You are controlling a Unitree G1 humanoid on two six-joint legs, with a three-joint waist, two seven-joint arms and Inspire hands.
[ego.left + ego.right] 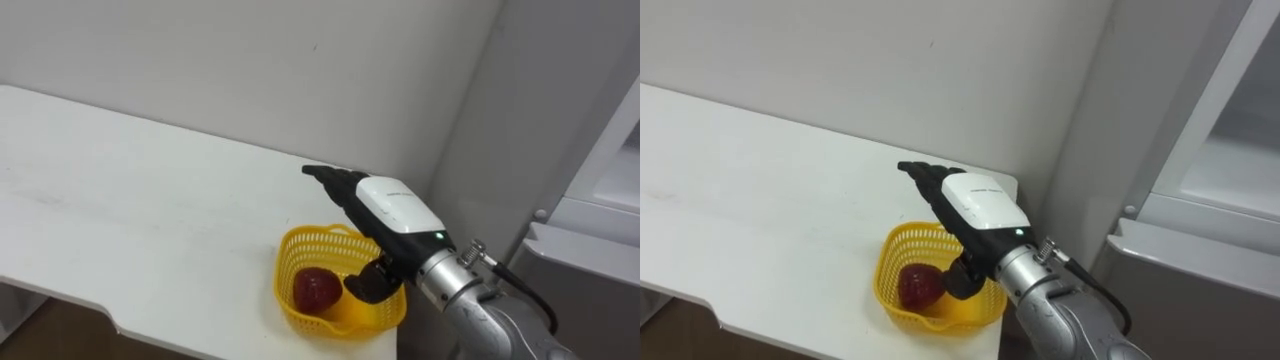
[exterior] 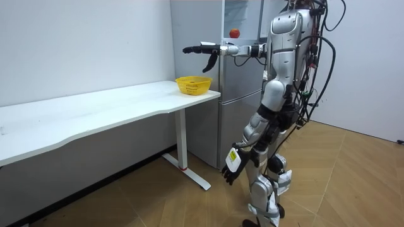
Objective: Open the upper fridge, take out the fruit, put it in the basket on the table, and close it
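Left eye view looks down on the end of a white desk (image 1: 150, 200) that stands against a pale wall (image 1: 250, 70), with the grey side of the fridge (image 1: 500, 130) just beside the desk's end. A yellow mesh basket (image 1: 300, 242) sits on the desk near that end and close to the front edge. A red fruit (image 1: 316, 290) lies inside it on the bottom, nearer the basket's left wall. The right robot hand (image 1: 395, 205) reaches in from the lower right and hangs over the basket. Its fingers are stretched straight toward the wall, its thumb points down, and it holds nothing. From the room view this hand (image 2: 202, 48) is well above the basket (image 2: 193, 84) and apart from it, with the arm held out level from the shoulder. The robot stands upright on the wooden floor (image 2: 189, 208) in front of the fridge (image 2: 243, 94), near the desk's end. A small red round thing (image 2: 234, 32) shows in the fridge's upper part, just above the forearm. The left robot hand (image 2: 232, 165) hangs beside the thigh, fingers loose and empty.
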